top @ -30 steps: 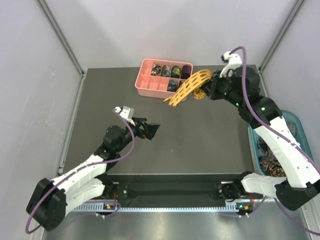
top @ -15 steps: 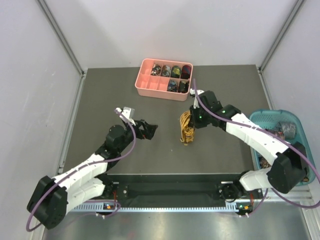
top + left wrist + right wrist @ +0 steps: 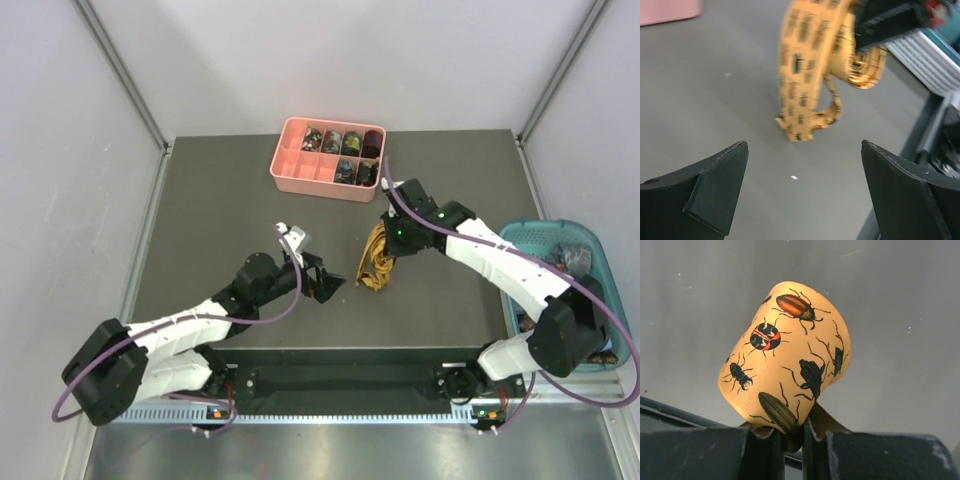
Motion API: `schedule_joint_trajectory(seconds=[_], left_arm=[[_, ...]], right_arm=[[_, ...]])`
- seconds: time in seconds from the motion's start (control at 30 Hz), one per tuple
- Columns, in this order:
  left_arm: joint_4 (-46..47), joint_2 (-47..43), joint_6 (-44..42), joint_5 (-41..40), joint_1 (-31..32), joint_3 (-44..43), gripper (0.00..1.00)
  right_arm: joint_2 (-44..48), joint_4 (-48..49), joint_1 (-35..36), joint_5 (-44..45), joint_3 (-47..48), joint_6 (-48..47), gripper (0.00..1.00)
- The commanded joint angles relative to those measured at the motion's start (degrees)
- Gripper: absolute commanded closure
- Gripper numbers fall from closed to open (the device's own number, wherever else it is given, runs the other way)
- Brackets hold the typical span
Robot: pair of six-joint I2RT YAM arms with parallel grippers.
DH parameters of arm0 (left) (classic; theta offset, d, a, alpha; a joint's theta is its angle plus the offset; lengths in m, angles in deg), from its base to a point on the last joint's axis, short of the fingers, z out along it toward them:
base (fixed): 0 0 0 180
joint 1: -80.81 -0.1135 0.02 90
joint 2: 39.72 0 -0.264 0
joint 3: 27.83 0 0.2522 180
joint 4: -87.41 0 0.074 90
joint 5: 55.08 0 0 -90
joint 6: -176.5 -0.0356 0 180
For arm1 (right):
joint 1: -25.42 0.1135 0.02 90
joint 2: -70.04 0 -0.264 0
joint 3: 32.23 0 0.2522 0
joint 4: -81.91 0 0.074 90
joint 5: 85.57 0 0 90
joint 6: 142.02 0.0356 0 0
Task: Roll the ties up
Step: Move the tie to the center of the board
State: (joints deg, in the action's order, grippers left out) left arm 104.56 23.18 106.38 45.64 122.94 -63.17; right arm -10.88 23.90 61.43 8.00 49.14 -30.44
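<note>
A golden-yellow tie (image 3: 375,265) printed with dark beetles hangs in loose folds from my right gripper (image 3: 390,238), and its lower end touches the table mid-right. In the right wrist view the jaws (image 3: 790,437) are shut on a fold of the tie (image 3: 790,350). My left gripper (image 3: 333,284) stands open just left of the tie, pointing at it. The left wrist view shows its fingers (image 3: 715,185) wide apart with bare table between them and the tie (image 3: 805,75) ahead. Small rolled ties (image 3: 345,145) fill most of the pink tray's back row.
The pink compartment tray (image 3: 298,172) stands at the table's back middle. A teal basket (image 3: 590,238) with more fabric hangs off the right edge. Grey walls close in the table on three sides.
My right arm swung the yellow tie from the back right, beside the tray, down to the table's middle. My left gripper moved right, toward the tie, still open.
</note>
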Motion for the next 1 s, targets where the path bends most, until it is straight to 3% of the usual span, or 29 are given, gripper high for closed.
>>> schedule_joint_trajectory(seconds=[0.0, 0.27, 0.37, 0.57, 0.63, 0.73, 0.8, 0.83, 0.9, 0.93, 0.97], left_arm=[[6.7, 2.0, -4.4, 0.8, 2.9, -3.3, 0.01], [5.0, 15.7, -7.7, -2.5, 6.6, -14.3, 0.01], [6.1, 20.2, -8.7, -1.4, 7.5, -16.6, 0.08], [7.9, 25.6, -8.5, -0.9, 8.4, -19.9, 0.11], [6.7, 28.3, -8.4, -1.9, 8.6, -22.8, 0.31], [7.5, 31.2, -7.1, -3.2, 8.7, -25.3, 0.37], [9.1, 32.2, -6.8, -2.4, 8.6, -26.6, 0.48], [8.7, 32.5, -7.0, -3.2, 8.6, -27.1, 0.65], [5.2, 32.3, -8.2, -9.1, 8.3, -28.3, 0.9], [3.1, 31.5, -9.8, -11.7, 8.1, -29.0, 1.0], [1.0, 31.0, -10.8, -14.6, 8.0, -29.7, 1.0]], right_arm=[[3.2, -0.7, 0.9, -1.4, 3.7, 0.7, 1.0], [5.1, -4.3, 1.3, -1.4, 6.3, -0.2, 1.0], [6.0, -4.4, 1.3, -1.5, 7.0, -0.1, 1.0], [7.0, -4.9, 1.3, -2.0, 8.1, 0.0, 1.0], [7.4, -5.1, 1.3, -2.0, 8.1, 0.2, 1.0], [8.5, -5.2, 1.4, -2.1, 7.4, 0.3, 1.0], [9.3, -5.1, 1.3, -1.6, 6.2, 0.6, 1.0], [10.0, -5.2, 1.4, -1.5, 5.7, 0.7, 1.0], [10.9, -5.1, 1.3, -1.2, 3.5, 1.0, 1.0], [11.8, -4.7, 1.4, -1.2, 2.4, 1.2, 1.0], [12.2, -4.2, 1.4, -1.3, 0.1, 1.7, 1.0]])
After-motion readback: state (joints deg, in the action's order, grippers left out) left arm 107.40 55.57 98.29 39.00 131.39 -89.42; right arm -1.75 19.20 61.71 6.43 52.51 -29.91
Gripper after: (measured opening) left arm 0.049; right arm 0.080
